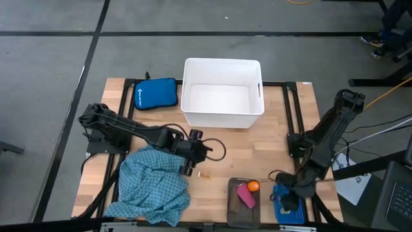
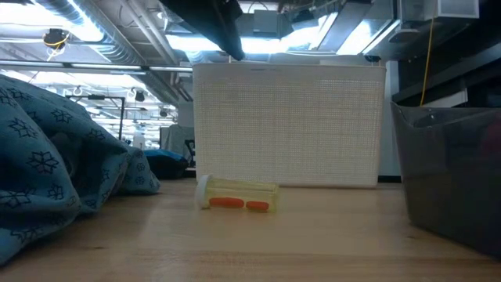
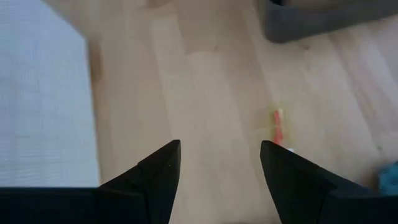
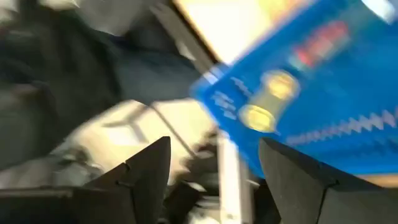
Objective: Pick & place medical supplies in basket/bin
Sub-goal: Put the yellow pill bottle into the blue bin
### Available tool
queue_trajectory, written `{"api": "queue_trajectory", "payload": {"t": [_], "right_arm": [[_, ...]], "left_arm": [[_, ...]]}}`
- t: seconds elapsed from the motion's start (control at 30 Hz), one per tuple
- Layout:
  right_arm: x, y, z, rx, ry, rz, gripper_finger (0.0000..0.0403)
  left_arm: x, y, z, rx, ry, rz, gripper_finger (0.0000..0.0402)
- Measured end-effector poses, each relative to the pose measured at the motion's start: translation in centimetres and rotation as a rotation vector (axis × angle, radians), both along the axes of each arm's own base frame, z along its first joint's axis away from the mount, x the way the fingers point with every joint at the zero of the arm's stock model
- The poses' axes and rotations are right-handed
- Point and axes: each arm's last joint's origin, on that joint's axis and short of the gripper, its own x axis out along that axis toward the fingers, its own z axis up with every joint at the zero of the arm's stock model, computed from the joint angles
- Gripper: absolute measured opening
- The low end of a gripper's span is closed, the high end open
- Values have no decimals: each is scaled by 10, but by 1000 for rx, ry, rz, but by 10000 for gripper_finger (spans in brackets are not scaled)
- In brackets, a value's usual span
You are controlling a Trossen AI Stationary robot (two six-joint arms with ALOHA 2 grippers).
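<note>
Left gripper (image 1: 196, 154) hovers over the middle of the wooden surface (image 1: 257, 151), just beside the teal dotted cloth (image 1: 151, 183), fingers spread apart and holding nothing; the left wrist view shows bare wood between its two dark fingers (image 3: 158, 171). The cloth lies crumpled at the front left of the surface, and in the low view it fills the left side (image 2: 55, 168).

A small clear vial with orange pieces inside (image 2: 235, 196) lies on its side on the wood, in front of the white tub (image 2: 288, 125) (same vial shows just ahead of the left gripper in its wrist view (image 3: 278, 124)). In the high view the white tub (image 1: 222, 96) sits at the back centre of the surface, with the royal-blue zip pouch (image 1: 154, 93) just beside it on the left.

The dark-grey tray (image 1: 233, 203) sits front centre-right and carries a pink piece (image 1: 246, 195) and an orange piece (image 1: 253, 186), the two touching or nearly so.

Right gripper (image 1: 290, 196) sits low over the small blue basket (image 1: 290, 212) at the front right corner, next to the tray. Its fingers stand apart in the right wrist view (image 4: 146, 165), nothing between them; the blue basket (image 4: 311, 99) is smeared there, with yellowish items inside that cannot be identified.
</note>
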Motion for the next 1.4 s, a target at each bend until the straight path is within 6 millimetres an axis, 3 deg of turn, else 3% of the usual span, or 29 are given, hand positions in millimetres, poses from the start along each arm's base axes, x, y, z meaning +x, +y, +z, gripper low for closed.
{"api": "queue_trajectory", "payload": {"t": [0.13, 0.3, 0.4, 0.5, 0.67, 0.83, 1.0, 1.23, 1.4], "right_arm": [[-2, -16, 24, -12, -292, -76, 245], [-1, -38, 53, -198, -808, -128, 245], [0, -52, 65, -477, -1071, -146, 245], [3, -62, 69, -877, -1208, -152, 245], [8, -76, 70, -1409, -1153, -339, 245], [14, -89, 67, -1632, -1051, -485, 245], [23, -97, 66, -1706, -987, -448, 245], [33, -102, 62, -1629, -971, -346, 245], [38, -108, 63, -1604, -956, -363, 245]], "left_arm": [[-1, 5, 2, 1, -4, 6, 221], [-3, 5, 6, -3, -13, -5, 221], [-3, 5, 6, -6, -12, -2, 221], [-2, 6, 6, -11, -15, 8, 221], [3, 5, 6, -17, -56, 19, 221], [8, 4, 7, -7, -108, 29, 221], [16, 6, 2, 102, -133, 80, 221], [18, 10, -7, 293, -115, 214, 221], [27, 8, -15, 265, -133, 223, 221]]}}
